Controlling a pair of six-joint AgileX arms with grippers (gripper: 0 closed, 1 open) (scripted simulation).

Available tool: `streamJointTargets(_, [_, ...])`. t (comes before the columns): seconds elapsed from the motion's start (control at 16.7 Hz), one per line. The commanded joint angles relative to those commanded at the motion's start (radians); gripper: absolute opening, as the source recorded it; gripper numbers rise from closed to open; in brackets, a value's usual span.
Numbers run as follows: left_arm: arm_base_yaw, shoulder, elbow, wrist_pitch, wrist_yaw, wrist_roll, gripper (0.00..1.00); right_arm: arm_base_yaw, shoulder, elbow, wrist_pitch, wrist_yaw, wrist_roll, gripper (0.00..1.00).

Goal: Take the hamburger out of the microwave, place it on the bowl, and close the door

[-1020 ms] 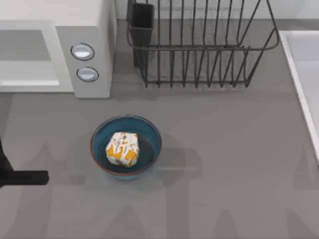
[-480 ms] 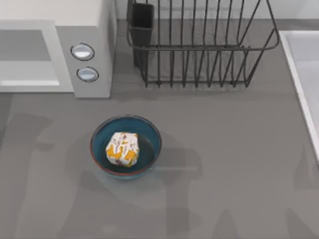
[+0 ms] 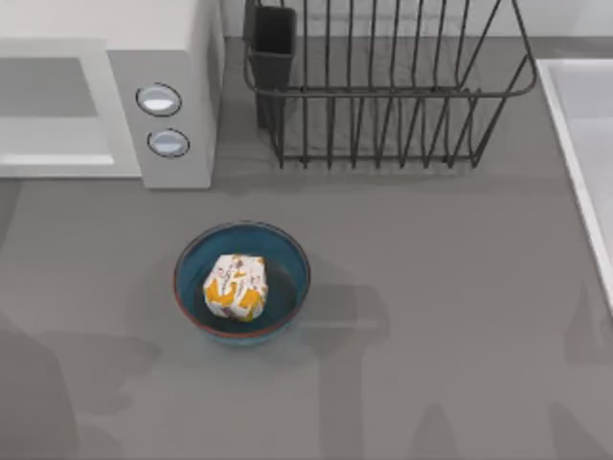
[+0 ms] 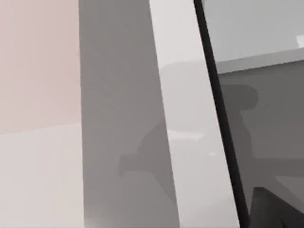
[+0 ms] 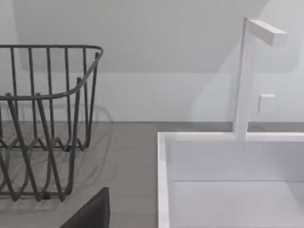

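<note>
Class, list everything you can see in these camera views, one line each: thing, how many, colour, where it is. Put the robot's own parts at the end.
hamburger: 1, white wrapper with yellow-orange print, inside the bowl.
bowl: 1, deep blue with reddish-brown rim, on the table in front of the microwave, left of centre.
microwave: 1, white with grey cavity, back left of the table.
knobs: 2, silvery-blue, on the microwave's front panel, one behind the other.
dish rack: 1, dark wire, back centre, right of the microwave.
cutlery holder: 1, dark, at the rack's left end.
sink: 1, white, at the table's right edge.
faucet: 1, white, behind the sink.
table: 1, grey.
right gripper: dark part, in the right wrist view near the rack.
</note>
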Motion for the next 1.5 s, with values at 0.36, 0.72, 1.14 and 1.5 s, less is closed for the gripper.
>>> streamJointTargets(0.36, [0.292,0.272,0.246,-0.189,0.216,0.146,0.00,0.000,0.000,0.000,0.000,0.000,0.000,1.00])
streamJointTargets(0.72, [0.311,0.289,0.266,-0.205,0.240,0.153,0.00,0.000,0.000,0.000,0.000,0.000,0.000,1.00])
streamJointTargets(1.14, [0.316,0.357,0.129,0.001,0.239,0.158,0.00,0.000,0.000,0.000,0.000,0.000,0.000,1.00])
streamJointTargets(1.5, [0.322,0.421,0.001,0.182,0.238,0.164,0.00,0.000,0.000,0.000,0.000,0.000,0.000,1.00])
